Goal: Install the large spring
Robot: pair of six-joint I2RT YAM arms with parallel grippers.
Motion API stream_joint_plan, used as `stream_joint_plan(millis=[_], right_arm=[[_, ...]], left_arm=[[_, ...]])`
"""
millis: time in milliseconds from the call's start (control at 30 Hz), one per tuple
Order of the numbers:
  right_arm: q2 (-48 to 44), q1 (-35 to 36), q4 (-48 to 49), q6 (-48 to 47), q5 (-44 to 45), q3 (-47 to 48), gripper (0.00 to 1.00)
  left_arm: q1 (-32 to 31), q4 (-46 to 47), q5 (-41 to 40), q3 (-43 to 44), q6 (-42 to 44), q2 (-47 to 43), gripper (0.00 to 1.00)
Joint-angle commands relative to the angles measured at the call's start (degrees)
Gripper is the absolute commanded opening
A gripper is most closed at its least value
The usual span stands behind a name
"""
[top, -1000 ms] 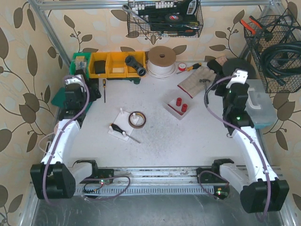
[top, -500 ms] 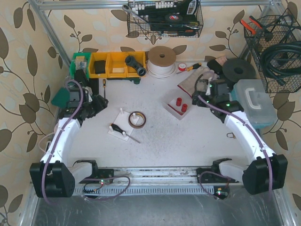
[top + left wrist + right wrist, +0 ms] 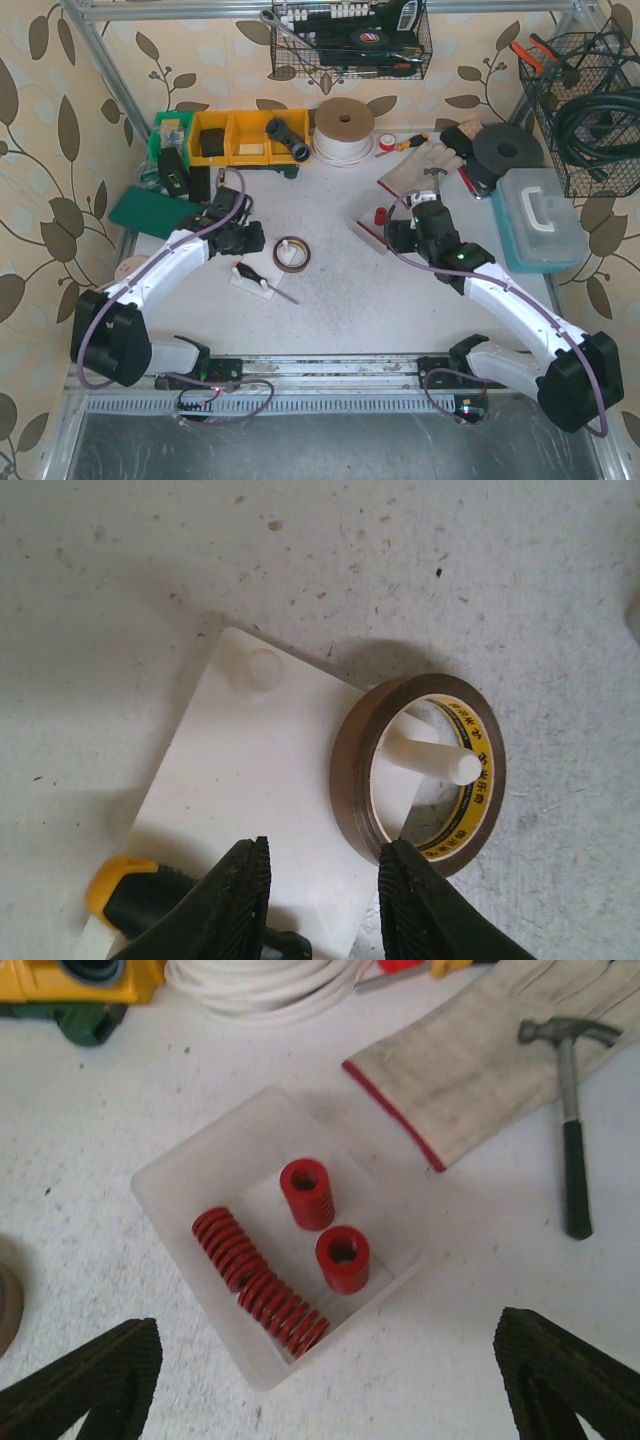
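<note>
1. Top view: the tray of red springs sits right of centre on the bench, partly hidden under the right jaws. Left of centre lies the plate, with a screwdriver across it and the tape at its upper right corner. The left jaws hover at its upper left edge.
2. Left wrist view: at the bottom edge the left jaws stand a little apart with nothing between them, over the plate and just short of the tape. One peg rises through the tape. Another stands bare at upper left.
3. Right wrist view: the right jaws are spread wide in the lower corners, empty, above the tray. Four springs are inside it, two short ones upright at centre and two longer ones on their sides at lower left. The large one is probably one of the lying pair, but I cannot tell which. It looks stiff, light and smooth-painted, so it is likely to roll or slip. Pinching across the middle coils would leave an end free for a peg.
</note>
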Motion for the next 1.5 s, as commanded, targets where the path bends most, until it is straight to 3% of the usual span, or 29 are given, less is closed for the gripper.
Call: stream_joint_plan(millis=[0,367,1233,1467], right_arm=[[-2.40,0.63,4.89,0.11,6.06,-2.29,0.90],[-4.30,0.89,7.06,0.17,8.81,-4.56,0.90],[-4.96,1.08,7.18,-0.29,9.56,-4.69,0.88],[-5.29,1.08,7.21,-0.07,9.68,-4.82,0.88]], left_arm=[[-3.65,1.42,-4.11,2.55,0.63,3.84,0.36],[-7.12,3.61,-3.30,6.12,1.46,16.29,0.36],[-7.62,2.59,-5.02,7.17,1.36,21.72,0.29],[-8.08,2.31,-6.00,7.56,0.94,19.73,0.14]])
